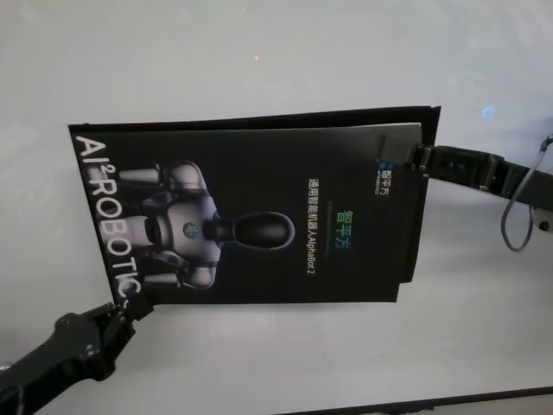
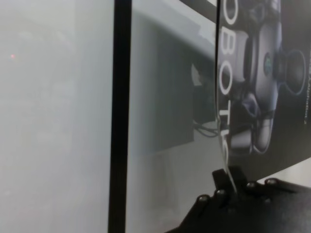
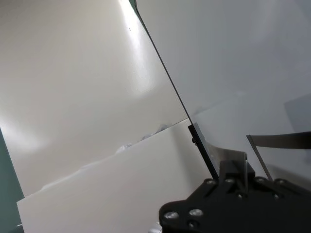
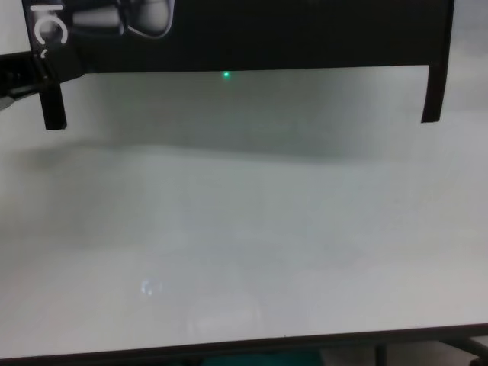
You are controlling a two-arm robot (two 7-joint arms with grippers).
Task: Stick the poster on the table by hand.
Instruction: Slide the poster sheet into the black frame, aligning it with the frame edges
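Two grippers grasp the poster (image 1: 259,207) above the table (image 1: 259,363): left gripper (image 1: 130,304) at 7 o'clock, right gripper (image 1: 418,158) at 2 o'clock, apparently both clamped on corners.

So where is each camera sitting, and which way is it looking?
Head view: high up, looking down on the poster over the white table; left gripper and right gripper pinch opposite corners.
Chest view: lower, facing the table's near edge, poster above; only the left gripper shows.
Left wrist view: on the left arm, along the poster's edge, its fingers showing.
Right wrist view: on the right arm, looking at the poster's pale back.
All four share the poster.
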